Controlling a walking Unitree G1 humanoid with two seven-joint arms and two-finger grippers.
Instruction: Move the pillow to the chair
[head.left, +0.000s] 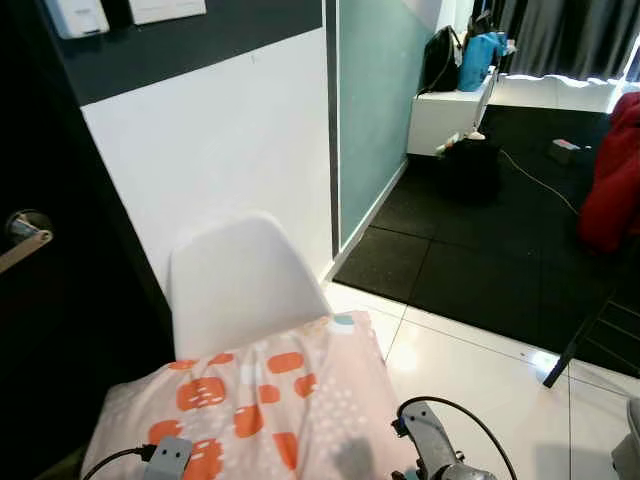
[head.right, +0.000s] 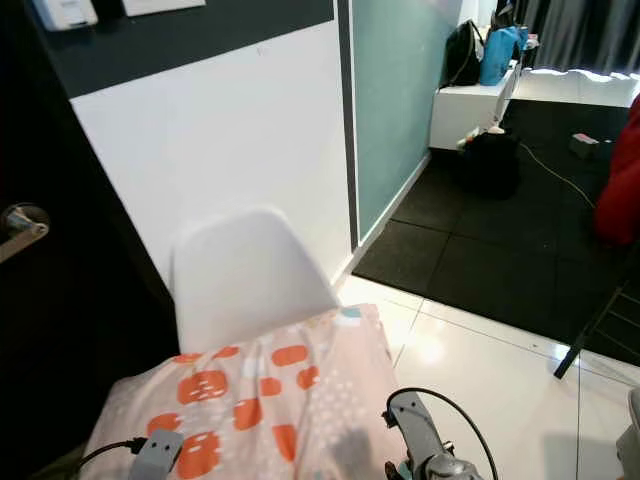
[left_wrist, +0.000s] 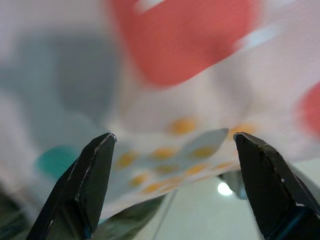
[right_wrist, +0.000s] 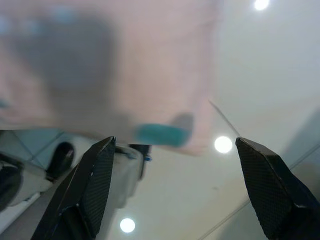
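**Pillow on the chair straight ahead, under both arms**

Seen through the left eye, the pillow (head.left: 255, 405) with its orange patches lies beneath both arms close under the camera, on the seat of the white chair (head.left: 240, 280), which stands straight ahead against the wall. The right eye shows the same line-up: chair's back just beyond the pillow, neither arm clearly nearer.

In the left wrist view, the left gripper (left_wrist: 175, 187) points down at the cloth, fingers spread wide and closing on nothing.

In the right wrist view, the right gripper (right_wrist: 175, 190) is likewise spread apart, the pillow's edge below it. The move ahead is probably to draw the arms away.
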